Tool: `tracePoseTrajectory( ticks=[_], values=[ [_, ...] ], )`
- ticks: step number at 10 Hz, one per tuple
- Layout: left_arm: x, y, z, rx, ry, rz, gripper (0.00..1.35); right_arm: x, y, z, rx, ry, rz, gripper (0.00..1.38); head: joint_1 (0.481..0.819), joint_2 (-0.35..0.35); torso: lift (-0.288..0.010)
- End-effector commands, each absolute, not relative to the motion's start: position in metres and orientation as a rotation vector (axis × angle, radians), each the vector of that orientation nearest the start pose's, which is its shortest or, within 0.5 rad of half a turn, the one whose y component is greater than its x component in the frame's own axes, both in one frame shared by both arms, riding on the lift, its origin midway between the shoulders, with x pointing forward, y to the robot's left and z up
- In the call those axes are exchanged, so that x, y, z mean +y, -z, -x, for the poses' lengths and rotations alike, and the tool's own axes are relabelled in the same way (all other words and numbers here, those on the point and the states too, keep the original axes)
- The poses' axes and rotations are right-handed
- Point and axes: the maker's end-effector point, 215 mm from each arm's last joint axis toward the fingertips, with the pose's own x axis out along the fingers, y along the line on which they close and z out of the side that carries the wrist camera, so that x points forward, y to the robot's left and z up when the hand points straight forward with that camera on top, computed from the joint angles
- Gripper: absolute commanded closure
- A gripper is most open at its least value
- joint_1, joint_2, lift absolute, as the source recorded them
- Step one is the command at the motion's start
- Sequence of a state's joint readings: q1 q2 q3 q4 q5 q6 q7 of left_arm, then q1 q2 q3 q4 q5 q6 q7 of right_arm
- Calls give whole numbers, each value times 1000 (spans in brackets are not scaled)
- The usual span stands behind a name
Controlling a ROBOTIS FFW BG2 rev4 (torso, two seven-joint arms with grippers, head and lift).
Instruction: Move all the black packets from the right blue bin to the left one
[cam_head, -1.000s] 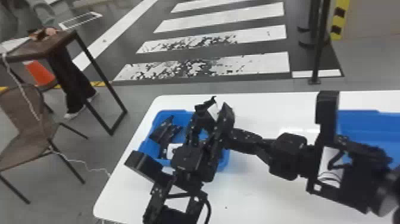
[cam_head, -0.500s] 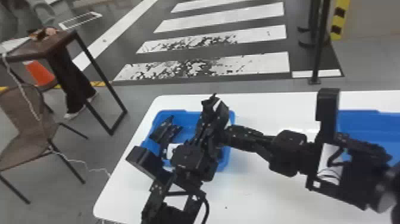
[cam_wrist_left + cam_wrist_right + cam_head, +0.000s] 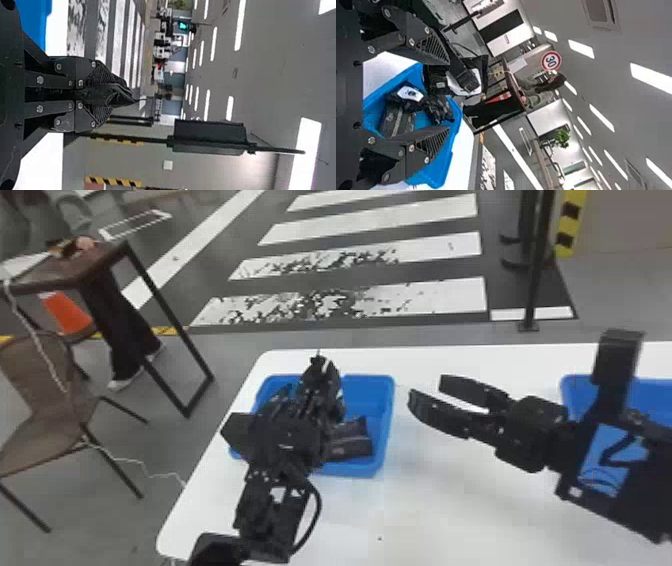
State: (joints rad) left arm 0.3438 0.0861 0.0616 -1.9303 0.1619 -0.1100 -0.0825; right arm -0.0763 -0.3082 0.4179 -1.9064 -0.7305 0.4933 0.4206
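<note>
Where the left pincer (image 3: pixel 320 365) is: over the left bin (image 3: pixel 372 395), at its 12 o'clock rim in head view, tips pointing about 12.
Left grip: clenched on a crumpled black packet (image 3: pixel 115 95), sticking out past the tips in left wrist view.
Right pincer (image 3: pixel 427 388): released, fingers spread, nothing between them. Hangs over the counter (image 3: pixel 450 515) between the bins, at 3 o'clock from the left bin, tips toward 10.
Left bin load: several black packets (image 3: pixel 351 442), visible toward 4 to 5 o'clock in head view. Right wrist view has them overlapping, one with a white label.
Right bin (image 3: pixel 575 395): on the counter at 3 o'clock, partly behind the right arm. Can't tell what's inside.
Change: right pincer was up against the left one over the left bin, now backed off toward 3 o'clock, clear of it. Left one has shifted a bit toward 9.
Surroundings: chair (image 3: pixel 40 410) at 9 o'clock from the left bin, brown table (image 3: pixel 95 265) at 10, striped crossing (image 3: pixel 425 300) at 12.
</note>
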Motion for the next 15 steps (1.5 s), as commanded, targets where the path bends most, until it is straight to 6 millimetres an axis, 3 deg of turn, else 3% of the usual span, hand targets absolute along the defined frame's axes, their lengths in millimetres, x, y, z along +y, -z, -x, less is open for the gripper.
tracePoseTrajectory(
  ticks=[1, 2, 3, 4, 5, 7, 8, 10, 12, 13, 15],
  values=[
    [285, 308, -515, -124, -6, -43, 1217, 31, 274, -467, 224, -1005, -376, 144, 695, 350, -140],
    [300, 319, -526, -108, -39, -89, 1208, 21, 276, -472, 223, -979, -379, 144, 695, 350, -140],
    [300, 331, -528, -77, -51, -63, 883, 8, 277, -477, 215, -948, -389, 144, 695, 346, -140],
    [289, 324, -525, -114, -37, 2, 245, -11, 276, -486, 196, -898, -360, 144, 695, 338, -140],
    [271, 302, -518, -198, -4, 58, -2, -41, 277, -494, 173, -822, -312, 137, 695, 330, -140],
    [236, 262, -508, -292, 104, 99, -2, -107, 275, -498, 139, -668, -249, 137, 694, 244, -140],
    [228, 239, -489, -333, 129, 98, -2, -134, 261, -495, 90, -598, -183, 137, 688, 186, -140],
    [230, 221, -448, -339, 129, 106, -2, -164, 234, -476, -10, -489, -145, 134, 672, 115, -140],
    [237, 222, -422, -342, 98, 117, -2, -193, 218, -447, -83, -367, -156, 122, 674, 75, -140],
    [245, 231, -415, -321, 61, 125, -2, -210, 220, -432, -82, -299, -150, 122, 686, 63, -140],
    [267, 256, -405, -255, 4, 65, -2, -233, 245, -407, -18, -216, -120, 122, 695, 47, -140]
  ],
)
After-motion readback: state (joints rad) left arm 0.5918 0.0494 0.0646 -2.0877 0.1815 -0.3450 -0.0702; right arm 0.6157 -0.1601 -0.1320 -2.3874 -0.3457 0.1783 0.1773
